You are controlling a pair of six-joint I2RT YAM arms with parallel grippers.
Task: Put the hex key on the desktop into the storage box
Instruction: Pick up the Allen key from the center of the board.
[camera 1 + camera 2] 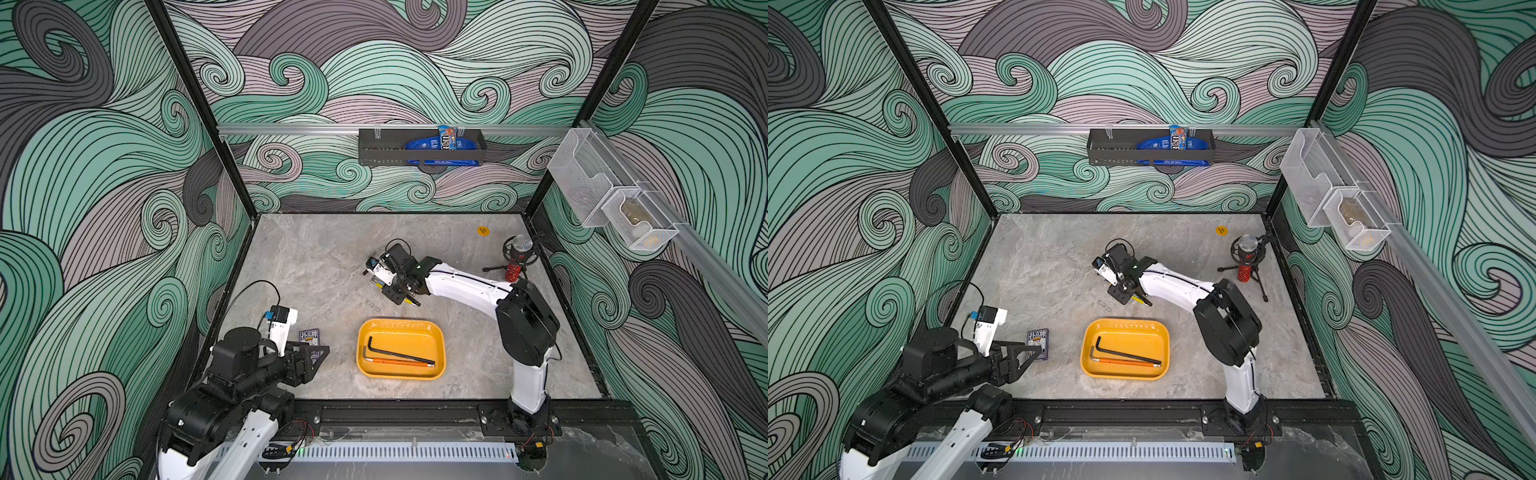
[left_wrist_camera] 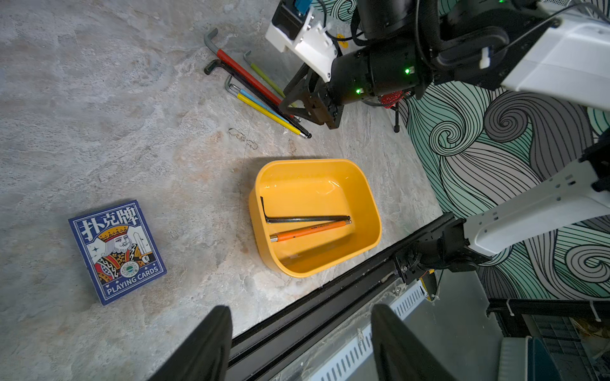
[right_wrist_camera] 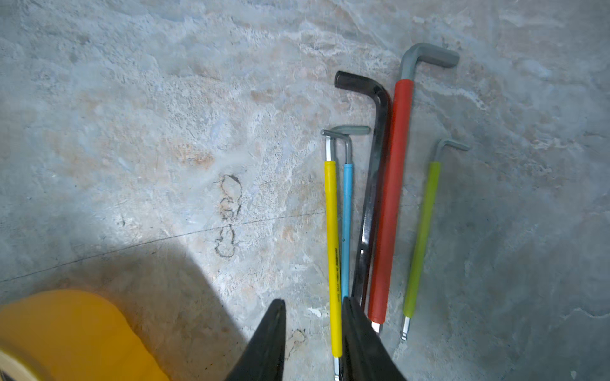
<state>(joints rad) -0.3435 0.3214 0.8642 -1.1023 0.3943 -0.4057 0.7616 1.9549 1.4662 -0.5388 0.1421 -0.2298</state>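
Several hex keys lie side by side on the grey desktop point(image 1: 316, 257): yellow point(image 3: 331, 231), blue point(image 3: 346, 214), black point(image 3: 373, 184), red point(image 3: 391, 198) and green point(image 3: 424, 231). My right gripper point(image 3: 313, 301) is low over their long ends, open. The yellow key lies between its fingers, close against one finger, with a gap to the other. In both top views the arm hides most of these keys. The yellow-orange storage box point(image 1: 401, 328) holds a black hex key point(image 1: 399, 353) and an orange one point(image 1: 399, 362). My left gripper point(image 2: 300, 308) is open and empty over the front edge of the desktop.
A blue playing-card box point(image 1: 309, 336) lies left of the storage box, close to my left gripper. A red microphone on a tripod point(image 1: 517, 257) stands at the back right. A black wall basket point(image 1: 419, 147) and white mesh bins point(image 1: 611, 199) hang on the walls.
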